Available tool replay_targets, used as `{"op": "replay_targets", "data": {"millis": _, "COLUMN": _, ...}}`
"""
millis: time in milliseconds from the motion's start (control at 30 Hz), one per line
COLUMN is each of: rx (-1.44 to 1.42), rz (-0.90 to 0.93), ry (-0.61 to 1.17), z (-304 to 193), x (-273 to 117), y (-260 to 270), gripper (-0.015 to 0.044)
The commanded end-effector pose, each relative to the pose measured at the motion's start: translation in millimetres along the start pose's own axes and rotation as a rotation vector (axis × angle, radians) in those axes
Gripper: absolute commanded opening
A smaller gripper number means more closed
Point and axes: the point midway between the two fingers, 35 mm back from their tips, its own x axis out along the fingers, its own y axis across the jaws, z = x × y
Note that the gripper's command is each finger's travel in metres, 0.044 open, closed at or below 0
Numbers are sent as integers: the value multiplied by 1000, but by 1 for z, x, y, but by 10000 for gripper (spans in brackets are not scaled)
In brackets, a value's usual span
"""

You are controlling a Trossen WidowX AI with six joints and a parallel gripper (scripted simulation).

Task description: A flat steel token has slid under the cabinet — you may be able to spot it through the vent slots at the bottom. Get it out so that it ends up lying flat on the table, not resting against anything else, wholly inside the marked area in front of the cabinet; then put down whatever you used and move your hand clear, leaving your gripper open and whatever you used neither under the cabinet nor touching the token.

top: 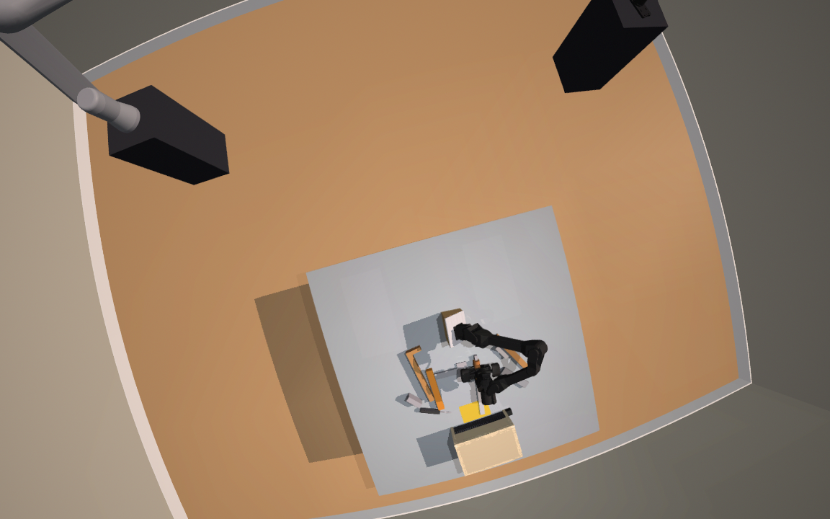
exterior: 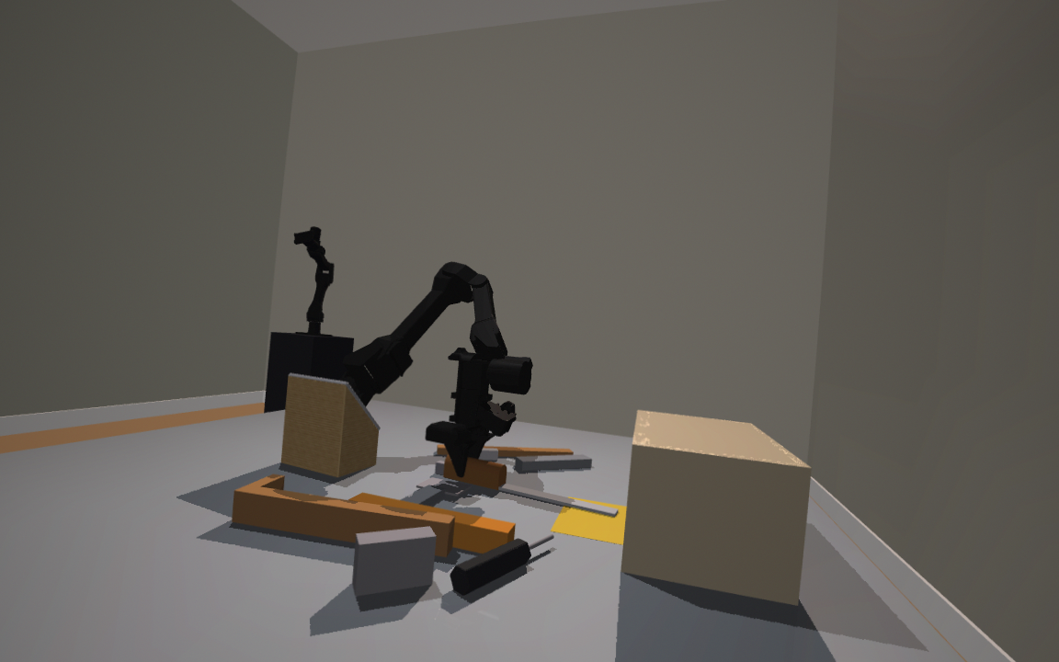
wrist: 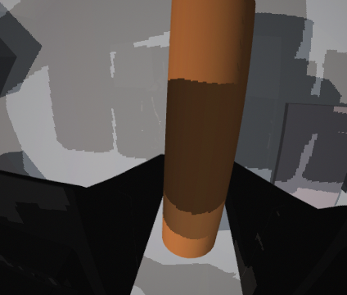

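Observation:
My gripper [top: 476,365] [exterior: 464,469] [wrist: 196,165] is shut on the orange round handle [exterior: 487,474] [wrist: 206,123] of a long tool, low over the table. The tool's thin grey blade [top: 480,402] [exterior: 553,496] points at the cabinet [top: 488,450] [exterior: 714,514]. In the exterior view its tip shows just short of the cabinet's edge, over the yellow marked area [top: 467,412] [exterior: 584,527]. The cabinet's dark slotted front [top: 479,422] faces the arm. I cannot make out the steel token in any view; the cabinet hides part of the marked area in the exterior view.
Two orange bars [top: 417,370] [exterior: 483,531], a grey block [top: 413,399] [exterior: 393,564] and a black-handled tool [top: 429,410] [exterior: 490,566] lie to one side. A grey bar [exterior: 553,464] and another orange piece [top: 516,357] lie on the other. A wedge-shaped block [exterior: 311,424] stands by the arm's base.

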Motion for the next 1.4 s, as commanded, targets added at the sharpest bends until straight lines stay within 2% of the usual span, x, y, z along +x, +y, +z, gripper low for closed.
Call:
{"op": "replay_targets", "data": {"millis": 0, "rx": 36, "rz": 0, "ry": 0, "z": 0, "x": -1, "y": 1, "gripper": 0}}
{"op": "replay_targets", "data": {"millis": 1367, "rx": 90, "rz": 2, "ry": 4, "z": -7, "x": -3, "y": 47, "gripper": 0}}
